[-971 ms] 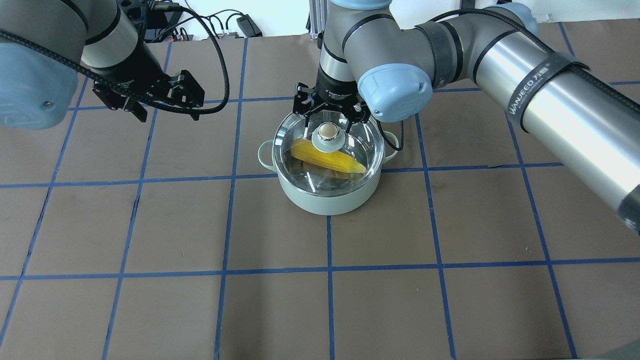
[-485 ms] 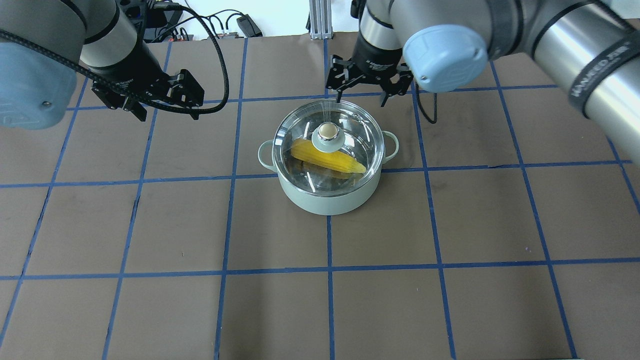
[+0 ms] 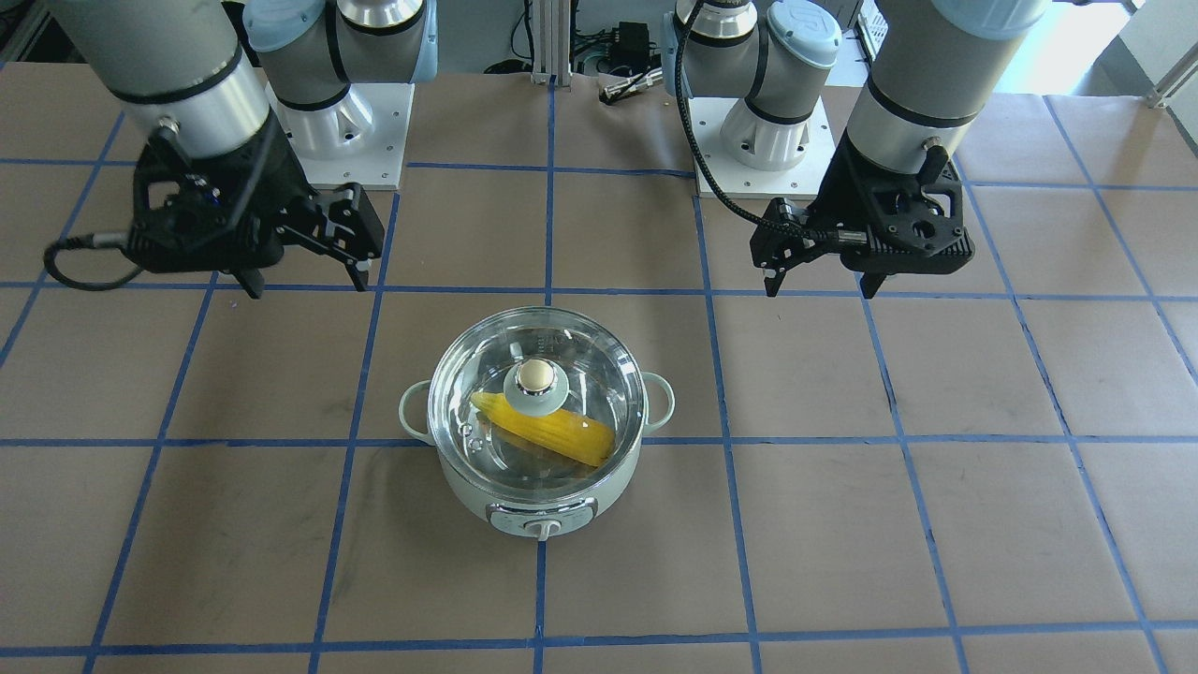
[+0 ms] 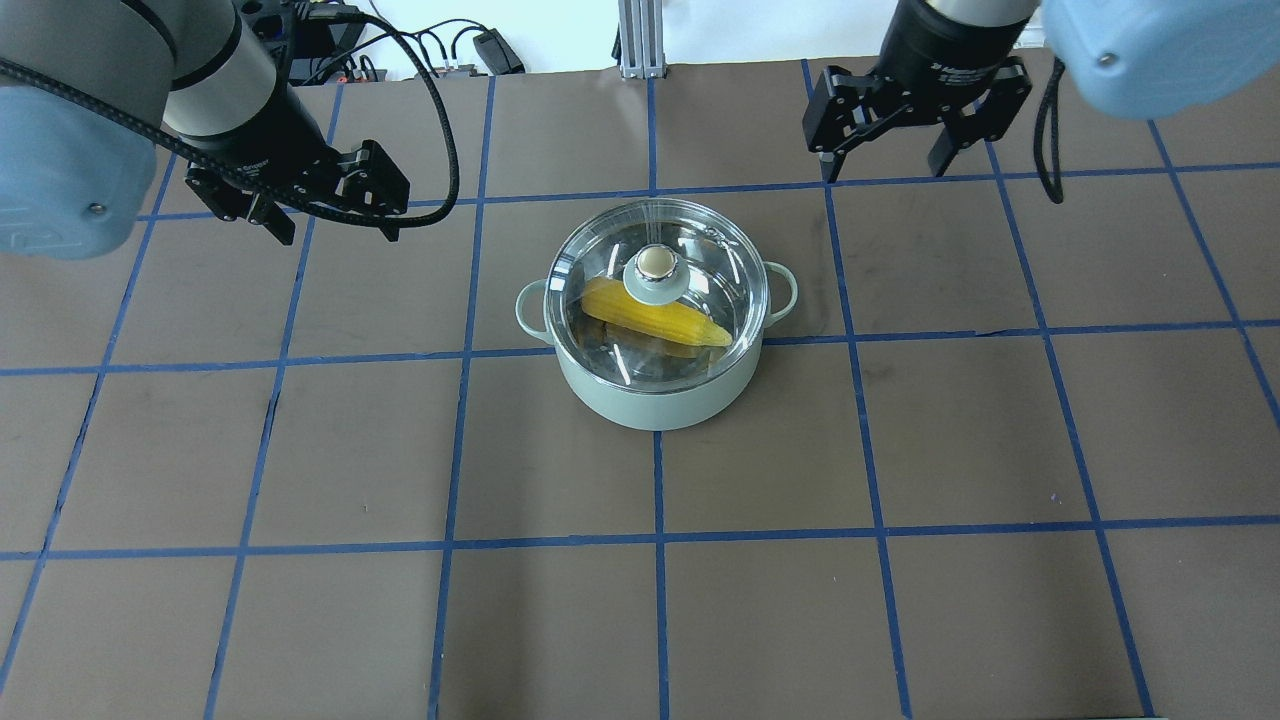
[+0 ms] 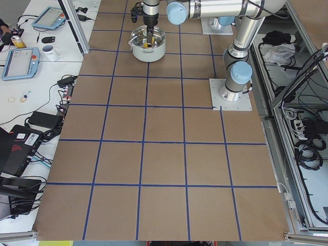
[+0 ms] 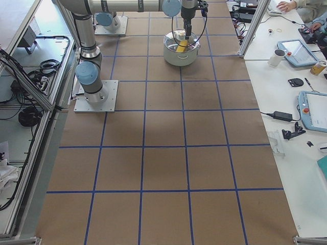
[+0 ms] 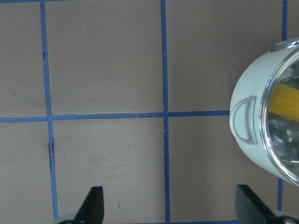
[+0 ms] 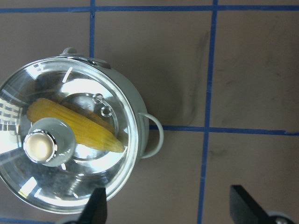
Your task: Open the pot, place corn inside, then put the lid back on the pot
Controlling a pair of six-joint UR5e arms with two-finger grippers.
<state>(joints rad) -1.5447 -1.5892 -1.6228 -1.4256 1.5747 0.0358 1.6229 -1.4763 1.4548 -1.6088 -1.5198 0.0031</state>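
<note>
Overhead exterior is showing the pot [image 4: 655,400] sitting toward the far edge of the counter [image 4: 900,620], about midway between its left and right edges. The lid [image 4: 710,275] is lying flat on the pot's rim, and the corn [image 4: 665,322] is lying slantwise inside, under the glass. The left claw [image 4: 338,232] and the right claw [image 4: 885,168] are both hanging with jaws spread, gripping nothing, well apart from the pot on either side.

The lid is looking like the delicate piece: clear glass in a metal rim, probably slick and breakable. The beige knob [image 4: 655,261] on its mint-green base is seeming the one sensible hold. The pot is appearing rigid and fairly weighty. It is pale mint-green with a shiny steel interior, two loop handles [image 4: 530,305] and a front control knob [image 3: 541,530]. The corn, bright yellow and tapering, is looking firm and apt to roll.
</note>
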